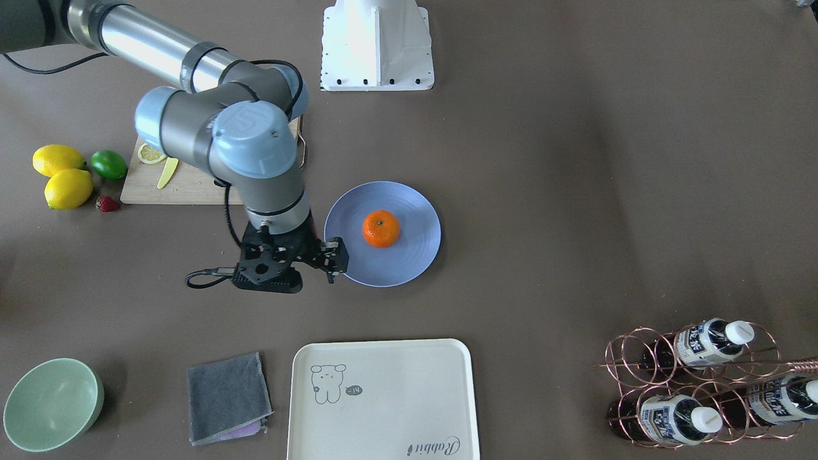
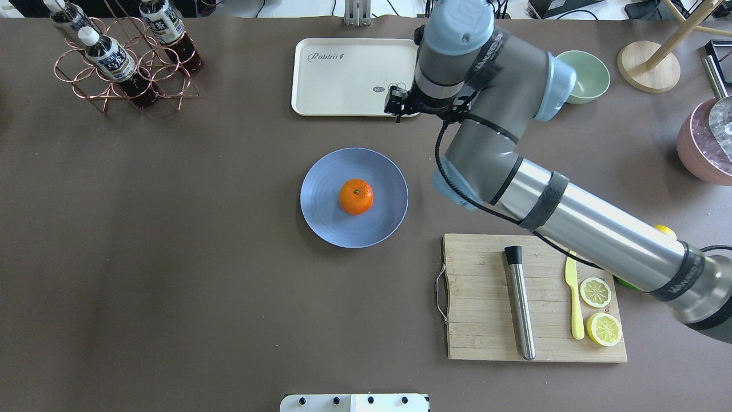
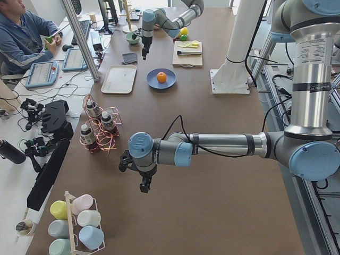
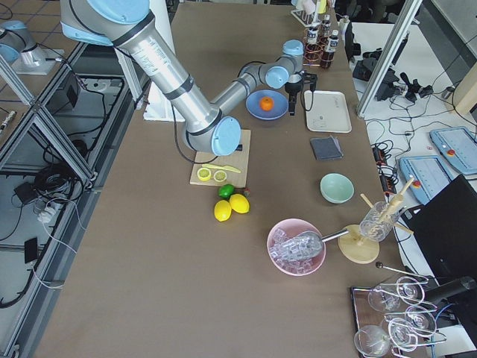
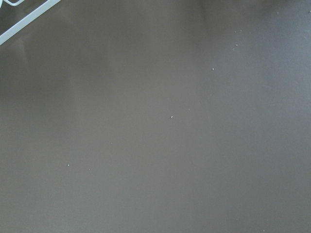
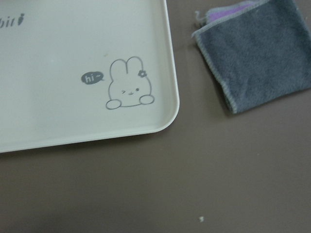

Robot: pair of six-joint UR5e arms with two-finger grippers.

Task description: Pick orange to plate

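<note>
Since the orange is round, no long axis shows; stem dot up, it sits centred on the plate. Whether the right gripper or left gripper has fingers apart, I cannot tell.

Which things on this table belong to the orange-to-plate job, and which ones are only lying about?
Job: orange, already resting on the plate.

Lying about: lemons, lime, strawberry, cutting board, cream tray, grey cloth, green bowl, bottles.
</note>
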